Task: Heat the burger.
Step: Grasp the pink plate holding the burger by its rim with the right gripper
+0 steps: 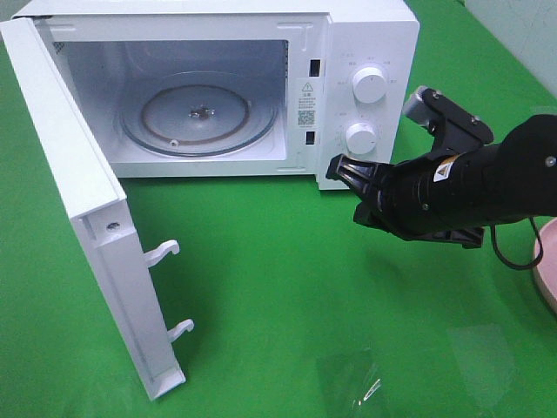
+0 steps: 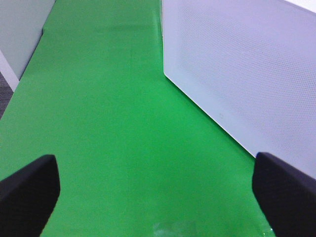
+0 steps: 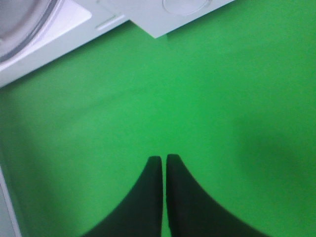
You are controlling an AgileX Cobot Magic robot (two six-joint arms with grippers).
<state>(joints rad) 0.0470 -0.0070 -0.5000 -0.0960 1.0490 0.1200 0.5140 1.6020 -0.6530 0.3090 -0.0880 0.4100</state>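
Note:
The burger is out of view in all three views. The white microwave (image 1: pixel 365 35) stands at the back with its door (image 1: pixel 96 252) swung wide open to the left, and the glass turntable (image 1: pixel 198 113) inside is bare. My right gripper (image 1: pixel 336 171) (image 3: pixel 164 160) is shut with nothing in it. It hovers low over the green cloth just in front of the microwave's lower knob (image 1: pixel 361 138). My left gripper (image 2: pixel 157 170) shows only in its wrist view, where it is open with its fingers (image 2: pixel 29 192) wide apart over bare green cloth.
The edge of a pink round plate (image 1: pixel 547 261) shows at the far right, beside a black cable (image 1: pixel 509 254). A white perforated panel of the microwave (image 2: pixel 247 64) stands close beside the left gripper. Two door latches (image 1: pixel 165 252) stick out from the open door.

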